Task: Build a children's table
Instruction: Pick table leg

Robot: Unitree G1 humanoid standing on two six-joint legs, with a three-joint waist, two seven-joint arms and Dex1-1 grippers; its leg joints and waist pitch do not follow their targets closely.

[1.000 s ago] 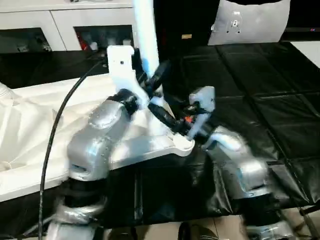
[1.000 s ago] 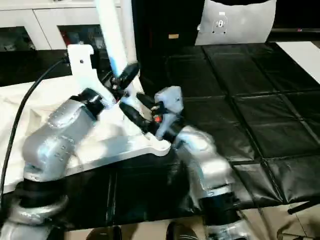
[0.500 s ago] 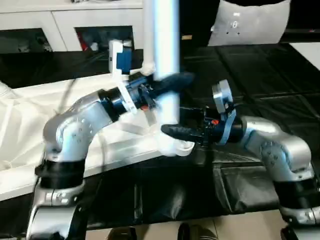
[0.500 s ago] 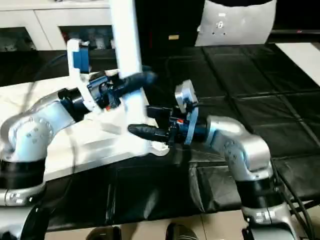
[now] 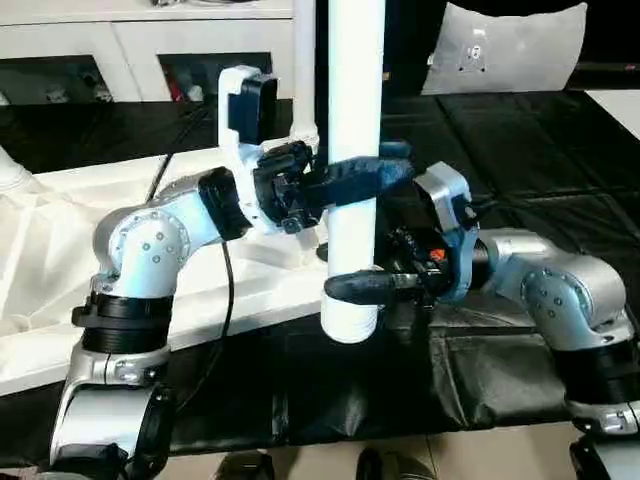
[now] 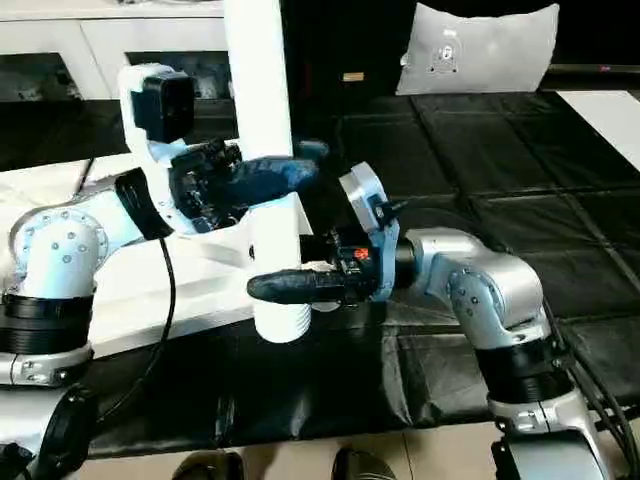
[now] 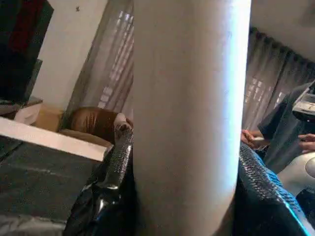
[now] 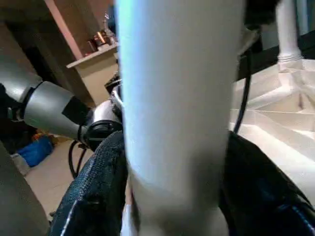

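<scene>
left gripper (image 5: 352, 178) — clamped on upright leg (image 5: 354, 120) | right gripper (image 5: 352, 285) — clamped lower on same leg | tabletop (image 5: 60, 300) behind

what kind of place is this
Probably an indoor lab or workshop set up for robot trials: white cabinets at the back, black padded mats over the work surface, and long curtains along one wall.

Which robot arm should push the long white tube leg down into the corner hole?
Probably the right. The right gripper holds the white plastic tube leg low, near its bottom end, in front of the white table top's corner. The left gripper grips higher and can keep the upright leg steady.
</scene>
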